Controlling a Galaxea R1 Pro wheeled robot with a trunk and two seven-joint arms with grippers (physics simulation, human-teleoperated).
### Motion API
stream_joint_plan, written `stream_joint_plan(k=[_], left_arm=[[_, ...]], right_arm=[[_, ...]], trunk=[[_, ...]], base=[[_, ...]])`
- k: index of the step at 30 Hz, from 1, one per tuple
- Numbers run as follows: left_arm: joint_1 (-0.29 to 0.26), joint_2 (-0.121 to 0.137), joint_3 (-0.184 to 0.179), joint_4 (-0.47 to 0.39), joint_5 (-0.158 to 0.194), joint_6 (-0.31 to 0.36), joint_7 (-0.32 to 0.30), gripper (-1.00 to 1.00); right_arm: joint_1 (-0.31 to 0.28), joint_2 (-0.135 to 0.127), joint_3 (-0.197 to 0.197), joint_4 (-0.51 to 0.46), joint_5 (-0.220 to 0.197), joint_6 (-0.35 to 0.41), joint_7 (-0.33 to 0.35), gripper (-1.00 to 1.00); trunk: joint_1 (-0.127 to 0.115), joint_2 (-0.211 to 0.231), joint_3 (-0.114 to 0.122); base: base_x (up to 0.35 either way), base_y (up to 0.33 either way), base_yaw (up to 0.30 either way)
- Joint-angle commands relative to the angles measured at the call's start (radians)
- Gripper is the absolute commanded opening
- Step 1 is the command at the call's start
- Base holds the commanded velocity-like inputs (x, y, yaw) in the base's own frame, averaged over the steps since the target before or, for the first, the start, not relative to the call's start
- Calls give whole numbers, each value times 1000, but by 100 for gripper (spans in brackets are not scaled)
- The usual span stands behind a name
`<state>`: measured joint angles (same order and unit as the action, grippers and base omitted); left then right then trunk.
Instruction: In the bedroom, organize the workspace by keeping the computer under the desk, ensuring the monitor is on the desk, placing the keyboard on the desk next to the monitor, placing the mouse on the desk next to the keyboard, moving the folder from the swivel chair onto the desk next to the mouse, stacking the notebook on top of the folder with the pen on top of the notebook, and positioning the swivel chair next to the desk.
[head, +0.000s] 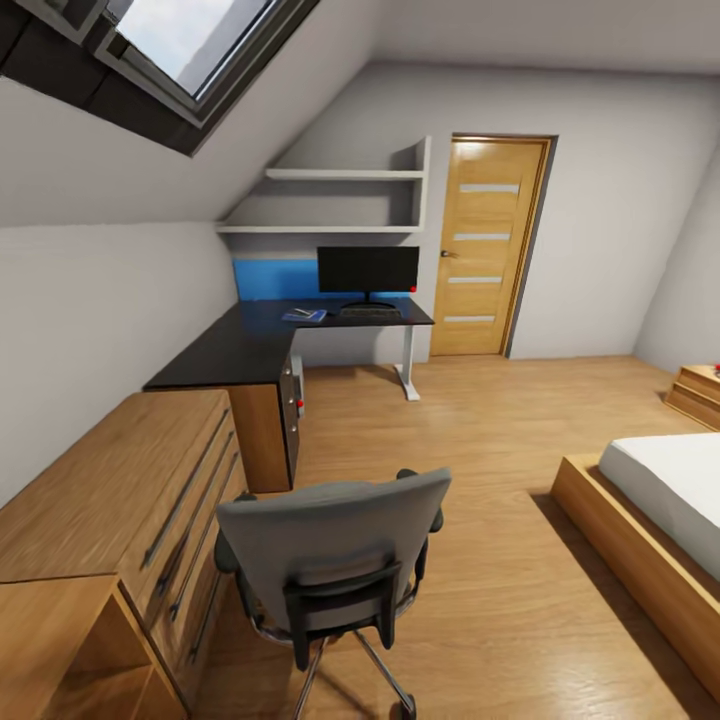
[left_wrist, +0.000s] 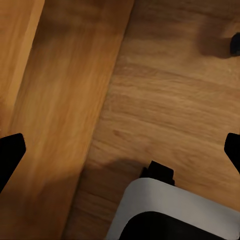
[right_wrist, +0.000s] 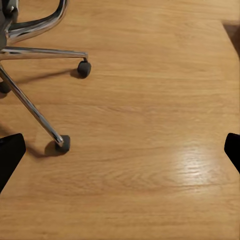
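Note:
The grey swivel chair (head: 335, 560) stands close in front of me on the wood floor, its back turned to me. Its chrome legs (right_wrist: 30, 107) and black castors (right_wrist: 84, 68) appear in the right wrist view. Across the room is the black-topped desk (head: 240, 345) with a blue back panel. On it stand the monitor (head: 368, 270) and, in front of it, the keyboard (head: 370, 313). The blue folder (head: 305, 316) lies left of the keyboard with something small on top, too small to identify. My left gripper (left_wrist: 120, 150) and right gripper (right_wrist: 120, 150) hang open over the floor, holding nothing.
Low light-wood cabinets (head: 130, 480) line the left wall, running from me to the desk. A bed (head: 660, 500) on a wooden frame fills the right side. A wooden door (head: 490, 245) stands beyond the desk. Open floor lies between chair, bed and desk.

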<state>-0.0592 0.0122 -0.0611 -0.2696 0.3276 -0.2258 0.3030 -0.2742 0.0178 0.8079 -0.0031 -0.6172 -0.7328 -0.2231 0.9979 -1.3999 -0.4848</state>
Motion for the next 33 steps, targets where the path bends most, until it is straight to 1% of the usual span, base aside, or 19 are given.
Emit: stream_joint_plan(k=[1, 10, 13, 23, 33], left_arm=[[-1, 0, -7, 1, 7, -3, 4, 100], [-1, 0, -6, 3, 6, -5, 4, 100], [-1, -2, -5, 3, 5, -7, 4, 100], [-1, -7, -7, 3, 4, -42, 5, 100], [-1, -7, -6, 3, 4, -43, 6, 100]], right_arm=[[0, 0, 8, 0, -1, -1, -9, 100], [0, -1, 8, 0, -4, -2, -9, 100], [0, 2, 10, 0, -5, -2, -9, 100], [0, 2, 15, 2, 0, -3, -7, 100], [0, -3, 12, 2, 1, -4, -7, 100]], trunk=[[4, -8, -4], [38, -71, -33], [50, -92, -43], [88, -162, -75], [127, -232, -106]], base=[[0, 0, 120], [0, 0, 222], [0, 0, 122], [0, 0, 22], [0, 0, 0]])
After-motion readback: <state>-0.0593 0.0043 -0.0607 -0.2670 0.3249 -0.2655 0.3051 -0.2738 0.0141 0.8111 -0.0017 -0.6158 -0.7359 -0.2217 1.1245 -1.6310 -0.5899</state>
